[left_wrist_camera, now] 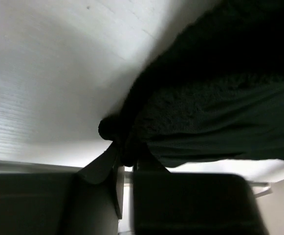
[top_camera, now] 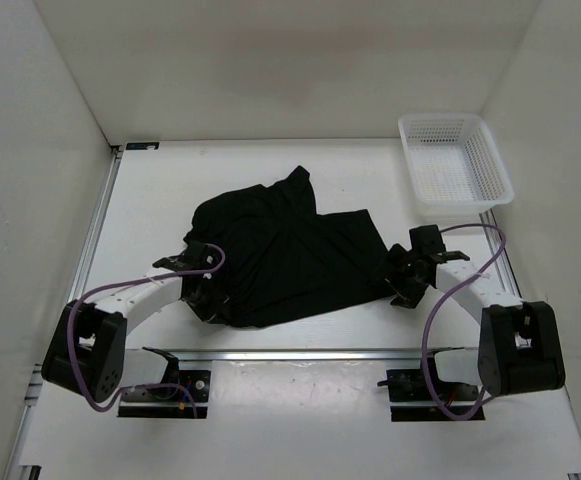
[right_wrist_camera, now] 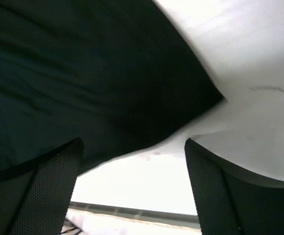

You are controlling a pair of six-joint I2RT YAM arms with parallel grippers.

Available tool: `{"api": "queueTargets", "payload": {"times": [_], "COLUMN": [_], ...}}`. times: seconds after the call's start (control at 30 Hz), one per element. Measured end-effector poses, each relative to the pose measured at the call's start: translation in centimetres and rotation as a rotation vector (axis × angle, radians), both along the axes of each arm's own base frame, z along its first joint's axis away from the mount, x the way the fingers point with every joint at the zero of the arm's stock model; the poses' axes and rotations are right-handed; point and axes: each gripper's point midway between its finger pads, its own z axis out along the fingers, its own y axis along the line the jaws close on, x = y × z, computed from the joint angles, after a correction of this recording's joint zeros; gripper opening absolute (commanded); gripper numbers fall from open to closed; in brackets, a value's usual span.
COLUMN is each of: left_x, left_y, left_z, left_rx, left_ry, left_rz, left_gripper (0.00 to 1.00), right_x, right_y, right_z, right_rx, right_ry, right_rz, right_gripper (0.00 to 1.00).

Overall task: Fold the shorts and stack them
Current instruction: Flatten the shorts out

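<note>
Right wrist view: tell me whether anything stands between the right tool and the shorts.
Nothing visible does. The right tool hangs with its jaws open right at the edge of the shorts. Only the shorts' edge and the white table show in the gap. The white basket stands off at the far right corner, out of the way.

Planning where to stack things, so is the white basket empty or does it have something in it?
Empty: the top view shows a bare mesh floor in the white basket; the shorts lie outside it.
</note>
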Motion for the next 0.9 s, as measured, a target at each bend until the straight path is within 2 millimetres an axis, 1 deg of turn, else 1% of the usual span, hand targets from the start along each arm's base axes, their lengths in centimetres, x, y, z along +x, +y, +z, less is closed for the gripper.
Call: {"api": "queueTargets", "payload": {"times": [0.13,0.17,0.2,0.23,0.27,0.33,0.4,0.47,0.5,0.57,0.63,0.67,0.7,0.73,0.77,0.8,0.83,0.87,0.9], "left_x": [-0.1,0.0,0.0,0.1,0.2,0.5,0.8,1.8,2.6,5.4,9.4,12.2,14.9,18.1,21.0,23.8,25.6,27.3,28.3], "left_y": [0.0,0.0,0.0,0.0,0.0,-0.1,0.1,0.2,0.3,0.6,0.9,1.1,1.3,1.6,1.8,2.1,2.5,2.7,3.0], "left_z": [-0.3,-0.3,-0.2,0.0,0.2,1.0,1.8,3.2,4.2,6.7,10.2,12.2,14.2,17.0,19.2,22.2,24.6,27.4,29.5], "left_rx": [0.003,0.002,0.0,-0.001,-0.005,-0.016,-0.018,-0.012,-0.01,0.002,0.018,0.03,0.043,0.063,0.078,0.095,0.109,0.118,0.126], "left_ry": [0.014,0.01,0.004,-0.007,-0.02,-0.055,-0.08,-0.105,-0.125,-0.179,-0.238,-0.285,-0.331,-0.385,-0.452,-0.532,-0.586,-0.665,-0.726], "left_rz": [-0.003,-0.003,-0.004,-0.003,-0.003,-0.002,0.002,-0.003,-0.006,-0.009,-0.027,-0.035,-0.042,-0.052,-0.056,-0.062,-0.062,-0.062,-0.059], "left_gripper": [0.1,0.1,0.1,0.1,0.1,0.1,0.1,0.1,0.1,0.1,0.1,0.1,0.1,0.1,0.1,0.1,0.1,0.1,0.1], "right_x": [1.0,1.2,1.4,1.6,1.8,2.1,2.1,2.3,2.6,3.8,6.6,8.3,10.6,13.7,16.3,18.9,20.9,22.5,23.4], "right_y": [1.1,1.4,1.5,1.6,1.7,1.7,1.8,1.6,1.5,1.4,1.5,1.6,1.7,1.9,2.0,2.2,2.3,2.3,2.4], "right_z": [0.0,0.0,-0.2,-0.4,-0.6,-1.1,-1.3,-1.2,-0.9,0.3,2.8,4.4,6.5,9.3,11.8,15.1,18.0,21.4,24.2], "right_rx": [0.065,0.079,0.083,0.088,0.091,0.086,0.095,0.08,0.072,0.056,0.051,0.051,0.05,0.055,0.058,0.065,0.07,0.075,0.08], "right_ry": [-0.008,-0.009,-0.011,-0.009,-0.004,0.003,0.02,0.017,0.012,-0.007,-0.072,-0.11,-0.148,-0.217,-0.288,-0.358,-0.435,-0.521,-0.592], "right_rz": [0.003,0.007,0.01,0.009,0.008,0.004,-0.009,-0.014,-0.016,-0.019,-0.015,-0.009,-0.009,-0.005,-0.001,0.002,0.007,0.013,0.02], "right_gripper": [0.73,0.63,0.54,0.42,0.17,0.01,0.01,0.01,0.01,0.01,0.01,0.01,0.01,0.01,0.01,0.01,0.01,0.01,0.01]}}
